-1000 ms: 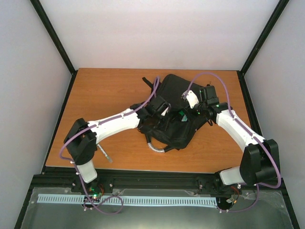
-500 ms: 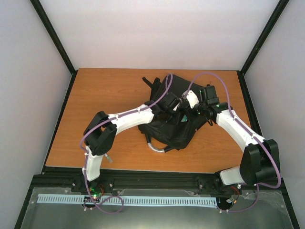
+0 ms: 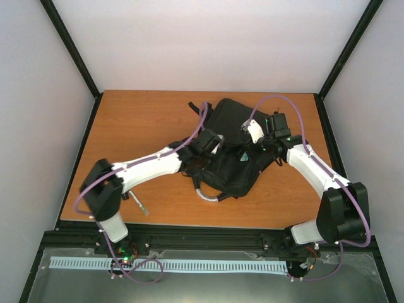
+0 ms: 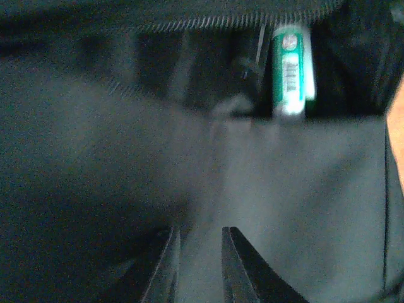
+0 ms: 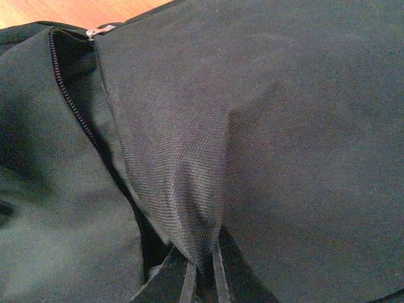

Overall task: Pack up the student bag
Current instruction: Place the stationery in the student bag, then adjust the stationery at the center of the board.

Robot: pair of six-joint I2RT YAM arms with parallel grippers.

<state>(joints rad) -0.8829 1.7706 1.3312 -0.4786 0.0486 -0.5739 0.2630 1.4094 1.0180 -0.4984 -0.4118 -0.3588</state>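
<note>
On the right-centre of the wooden table (image 3: 139, 126) I see the student bag (image 3: 228, 120) lying flat, its black body tilted and its grey handle loop (image 3: 206, 195) curling out at the near edge. Both arms reach inward over it, the left from the near left and the right from the near right.

1. Left gripper (image 4: 199, 235): I read the fingers as narrowly parted. Dark fabric shows through the slot between them, and I see nothing caught there. The tool hangs over a smooth black panel of the bag, at the bag's left side in the overhead view.
2. Right gripper (image 5: 203, 257): I read the fingers as pressed together on a raised fold of the bag's black fabric. The cloth rises into a ridge from the pinch point.
3. Zip: a line of zip teeth (image 5: 66, 95) runs beside that fold, with the metal zip pull (image 5: 95, 31) at its far end, near the table edge of the bag.
4. Contents: in the left wrist view a green and white item (image 4: 292, 69) bearing a barcode stands upright inside the opening, behind the black panel. That view is blurred, so I cannot identify it further.
5. Loose items: a thin silvery tool (image 3: 140, 206) lies on the table near the left arm, well apart from the bag.
</note>
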